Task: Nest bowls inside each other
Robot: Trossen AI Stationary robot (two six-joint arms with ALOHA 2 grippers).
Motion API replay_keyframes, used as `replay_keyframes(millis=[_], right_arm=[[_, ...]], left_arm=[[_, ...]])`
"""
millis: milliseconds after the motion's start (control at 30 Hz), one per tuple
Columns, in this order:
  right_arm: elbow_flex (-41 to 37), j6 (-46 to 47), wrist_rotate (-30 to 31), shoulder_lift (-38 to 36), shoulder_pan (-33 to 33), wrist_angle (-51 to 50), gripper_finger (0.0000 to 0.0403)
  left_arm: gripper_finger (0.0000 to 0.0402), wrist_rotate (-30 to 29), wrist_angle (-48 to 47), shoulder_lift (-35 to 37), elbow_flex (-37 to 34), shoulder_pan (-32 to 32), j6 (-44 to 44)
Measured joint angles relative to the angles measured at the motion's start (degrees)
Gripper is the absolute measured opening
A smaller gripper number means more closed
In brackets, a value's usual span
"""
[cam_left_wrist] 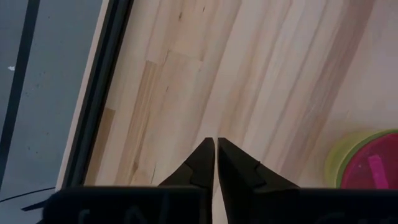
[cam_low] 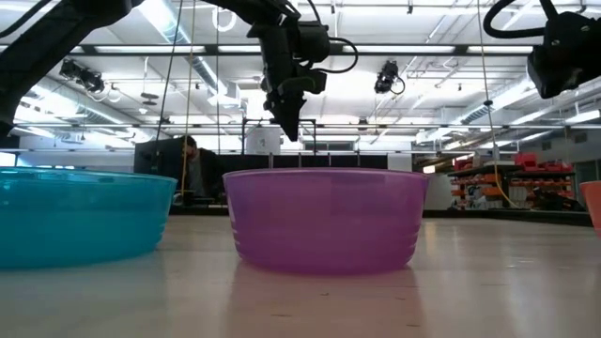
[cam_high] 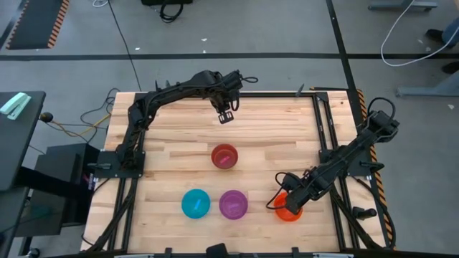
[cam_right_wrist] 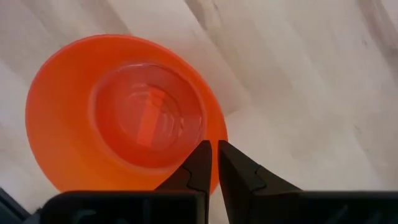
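here the left gripper [cam_high: 225, 115] hangs in the air over the far half of the table [cam_high: 272, 129], near the middle of the far edge, its fingers [cam_left_wrist: 205, 163] pressed together on nothing; the right gripper [cam_high: 281, 198] sits low toward the near right corner, its fingers [cam_right_wrist: 200, 163] drawn together at the rim of the orange bowl [cam_high: 289, 206], and whether the rim is pinched between them cannot be told; in the right wrist view the orange bowl [cam_right_wrist: 124, 138] stands upright and empty; a pink bowl [cam_high: 224, 155] rests at the centre of the table, nested in a yellow-green bowl [cam_left_wrist: 339, 163] whose rim shows around it in the left wrist view; the blue bowl [cam_high: 195, 203] and the purple bowl [cam_high: 233, 204] stand side by side along the near edge, close but apart, the blue nearer the left edge; in the low view the purple bowl [cam_low: 324, 218] stands upright beside the blue one [cam_low: 80, 216].
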State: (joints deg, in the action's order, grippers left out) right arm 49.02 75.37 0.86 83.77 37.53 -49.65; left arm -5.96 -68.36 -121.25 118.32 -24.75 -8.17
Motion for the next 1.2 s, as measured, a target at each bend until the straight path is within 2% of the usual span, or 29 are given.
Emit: replay_keyframes(millis=[433, 667, 1200], right_arm=[[0.0, -2.0, 2.1, -2.0, -0.2, -0.5, 0.0037], [0.0, -1.7, 3.4, -2.4, -0.2, -4.4, 0.0037], [-1.7, -1.5, 2.5, -2.4, -0.1, -0.8, 0.0037]], left_arm=[[0.0034, 0.0, 0.0, 0.0, 0.0, 0.0, 0.0], [0.0024, 0.0, 0.0, 0.0, 0.0, 0.0, 0.0], [0.0030, 0.0, -0.6, 0.0, 0.0, 0.0, 0.2]])
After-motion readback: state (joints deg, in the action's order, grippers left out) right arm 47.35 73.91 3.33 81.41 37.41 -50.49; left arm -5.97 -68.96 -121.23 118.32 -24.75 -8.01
